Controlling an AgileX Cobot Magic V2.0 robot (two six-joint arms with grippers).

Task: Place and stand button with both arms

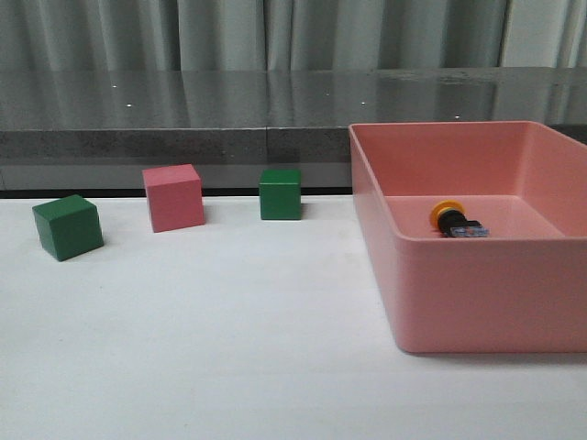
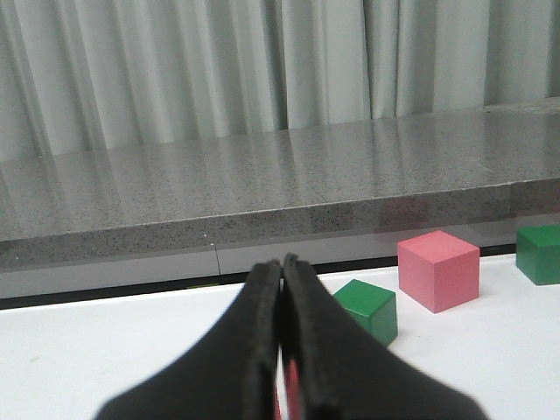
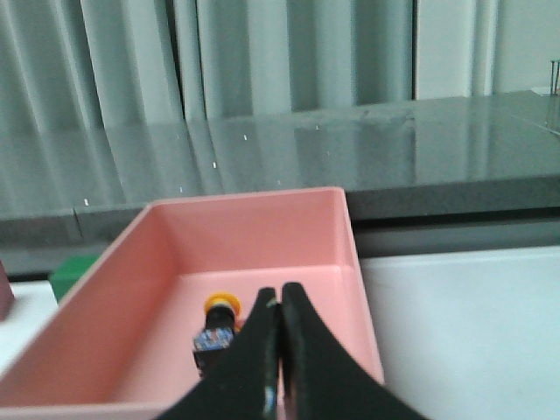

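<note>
Button (image 1: 456,221), a small push-button switch with a yellow round cap, black body and blue-and-clear base block, lies on its side on the floor of the pink rectangular plastic bin (image 1: 477,293), toward the bin's far wall, with its cap pointing away from the bin's right wall. The bin sits on the white bench (image 1: 202,339), and no arm shows in the front view.

In the right wrist view, the black right pincer (image 3: 281,302) has its two fingers pressed together with nothing between them. It is raised in front of the bin (image 3: 131,350) and points forward and slightly downward at the button (image 3: 217,322), which lies beyond the fingertips and apart from them.

In the left wrist view, the black left pincer (image 2: 282,271) is likewise closed, finger against finger, holding nothing. It is held low and roughly level over the bench (image 2: 105,350), well away from the bin, aimed toward three plastic cubes: a green cube (image 2: 370,308) closest to it, a pink cube (image 2: 438,269) beyond that, and a second green cube (image 2: 539,254) nearest the bin. In the front view the same row stands to the left of the bin: green cube (image 1: 68,226), pink cube (image 1: 173,197), second green cube (image 1: 280,193).
</note>
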